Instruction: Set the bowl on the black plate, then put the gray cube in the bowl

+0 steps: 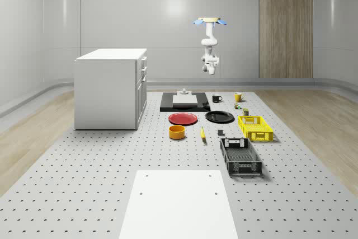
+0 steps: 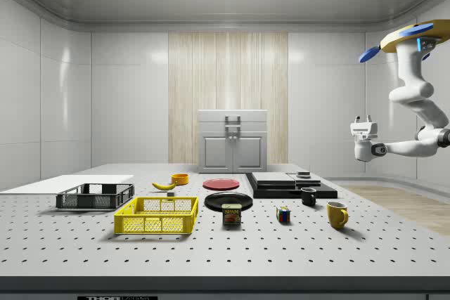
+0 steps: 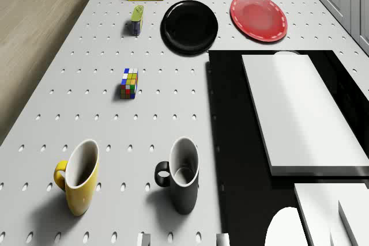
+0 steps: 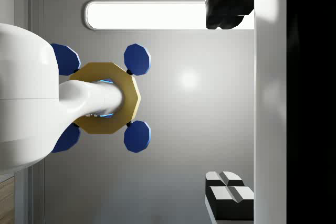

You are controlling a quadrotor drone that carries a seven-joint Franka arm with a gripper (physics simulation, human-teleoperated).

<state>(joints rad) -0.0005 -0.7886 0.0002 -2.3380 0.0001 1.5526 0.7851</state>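
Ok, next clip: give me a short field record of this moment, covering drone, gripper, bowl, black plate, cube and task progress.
drone: hovering high above the table's far end, near the black mug
gripper: raised in the air, holding nothing
bowl: orange, on the table in front of the red plate, not on the black plate
black plate: bare, beside the red plate
gray cube: small, on the table near the yellow basket
progress: no step done yet

From high at one end we look down the whole worktop (image 1: 84, 183) toward the far wall, while the side view sits low at its edge, looking across. Both share the black plate (image 1: 219, 117) and yellow basket (image 2: 156, 216). Our drone view looks steeply down, close over the mugs (image 3: 180, 181); our wrist view faces up at the drone (image 4: 107, 98) and ceiling.
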